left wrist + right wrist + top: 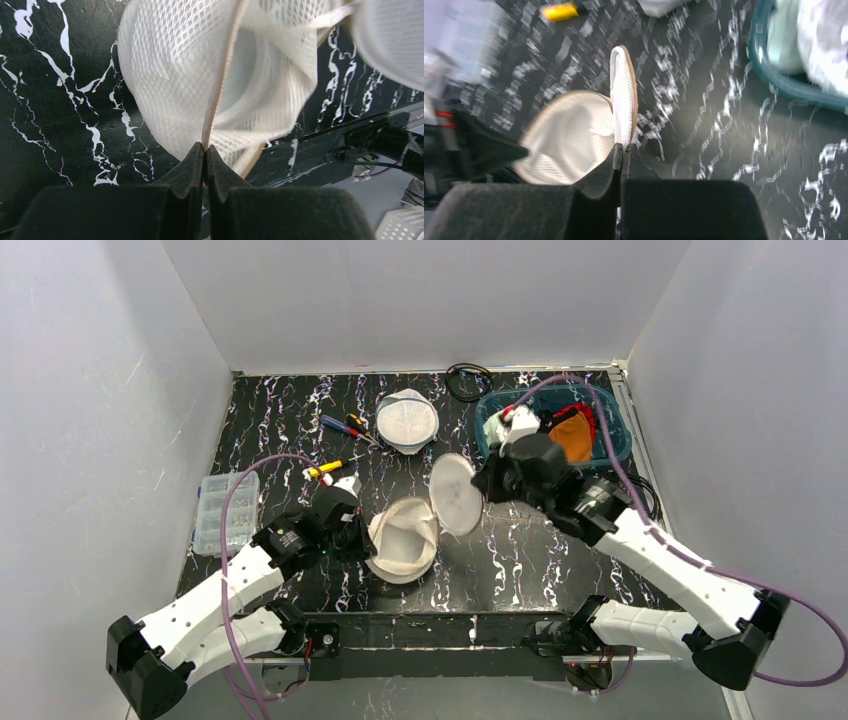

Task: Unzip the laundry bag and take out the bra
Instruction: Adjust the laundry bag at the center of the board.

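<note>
The laundry bag is a round white mesh shell with a tan zip rim, lying unzipped at the table's middle. Its lid half stands lifted to the right. My left gripper is shut on the rim of the lower half; the left wrist view shows its tips pinching the tan edge of the mesh. My right gripper is shut on the raised lid, its tips clamping the lid's edge. A smooth pale form shows inside the bowl. I cannot tell whether it is the bra.
A second round mesh bag sits behind. Screwdrivers and a yellow tool lie at back left. A clear compartment box is by the left wall. A teal basin with clothes stands at back right, and a black cable coil beside it.
</note>
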Tool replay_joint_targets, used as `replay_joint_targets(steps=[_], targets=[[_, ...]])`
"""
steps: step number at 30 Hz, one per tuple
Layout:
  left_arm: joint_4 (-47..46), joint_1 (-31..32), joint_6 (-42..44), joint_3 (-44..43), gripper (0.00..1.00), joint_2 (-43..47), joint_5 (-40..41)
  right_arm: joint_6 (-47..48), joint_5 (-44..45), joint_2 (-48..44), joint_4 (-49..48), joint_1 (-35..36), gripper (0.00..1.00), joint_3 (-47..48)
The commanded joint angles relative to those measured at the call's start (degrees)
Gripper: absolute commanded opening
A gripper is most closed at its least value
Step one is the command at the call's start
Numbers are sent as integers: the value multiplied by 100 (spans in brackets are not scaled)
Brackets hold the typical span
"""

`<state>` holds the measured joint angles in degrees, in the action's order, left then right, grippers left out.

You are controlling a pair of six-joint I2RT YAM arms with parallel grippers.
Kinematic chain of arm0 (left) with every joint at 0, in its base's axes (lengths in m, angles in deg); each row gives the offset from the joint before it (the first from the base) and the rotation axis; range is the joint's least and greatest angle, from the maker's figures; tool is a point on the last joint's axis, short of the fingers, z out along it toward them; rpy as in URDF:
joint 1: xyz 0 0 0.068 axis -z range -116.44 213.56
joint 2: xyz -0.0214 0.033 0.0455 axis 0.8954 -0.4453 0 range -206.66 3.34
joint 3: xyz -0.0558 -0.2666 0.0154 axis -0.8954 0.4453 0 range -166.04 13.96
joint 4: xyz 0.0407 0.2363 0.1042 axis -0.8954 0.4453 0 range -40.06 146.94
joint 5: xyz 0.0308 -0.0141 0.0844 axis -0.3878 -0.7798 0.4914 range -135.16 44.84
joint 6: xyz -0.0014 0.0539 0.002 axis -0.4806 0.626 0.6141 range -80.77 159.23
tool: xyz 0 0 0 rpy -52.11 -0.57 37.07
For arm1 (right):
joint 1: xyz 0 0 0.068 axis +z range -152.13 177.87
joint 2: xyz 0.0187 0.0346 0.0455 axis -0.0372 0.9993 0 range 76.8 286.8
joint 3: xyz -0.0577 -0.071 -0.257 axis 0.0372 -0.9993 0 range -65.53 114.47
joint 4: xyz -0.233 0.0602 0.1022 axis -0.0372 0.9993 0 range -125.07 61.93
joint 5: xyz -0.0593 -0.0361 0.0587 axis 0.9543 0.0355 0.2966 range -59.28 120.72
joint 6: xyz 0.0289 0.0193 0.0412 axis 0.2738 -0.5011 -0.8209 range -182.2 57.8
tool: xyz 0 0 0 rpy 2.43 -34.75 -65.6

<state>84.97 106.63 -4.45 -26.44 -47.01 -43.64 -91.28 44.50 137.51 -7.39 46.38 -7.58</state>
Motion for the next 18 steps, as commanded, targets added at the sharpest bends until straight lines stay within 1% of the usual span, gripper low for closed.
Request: replay_joint_targets(steps=[1,3,5,6,7,10,12,13,16,18], targets=[[455,-18,-321,-734,0,184,377,487,-96,-57,942,19,1,1418],[127,-16,-465,-838,0,660,429,577,-91,7,1155,19,1,1995],[-290,-16,-482,-813,0,979,552,664,-62,87,1295,20,1,2281],[-354,-21,-425,-829,0,973,603,701,-53,136,1356,22,1,2308],[-225,-23,-348,-892,0,817,603,718,-24,187,1417,21,1,2278],[506,-23,-133,-1421,0,-156,292,726,3,288,1508,20,1,2136],[668,-18,12,-1764,0,-533,70,797,169,292,1595,23,1,2413],[630,-22,17,-1911,0,-520,73,858,301,323,1709,19,1,2705],[233,-18,51,-2095,0,-65,465,1030,700,538,2255,21,1,3603],[148,-18,6,-1989,0,-22,640,1098,918,674,2540,25,1,3739]])
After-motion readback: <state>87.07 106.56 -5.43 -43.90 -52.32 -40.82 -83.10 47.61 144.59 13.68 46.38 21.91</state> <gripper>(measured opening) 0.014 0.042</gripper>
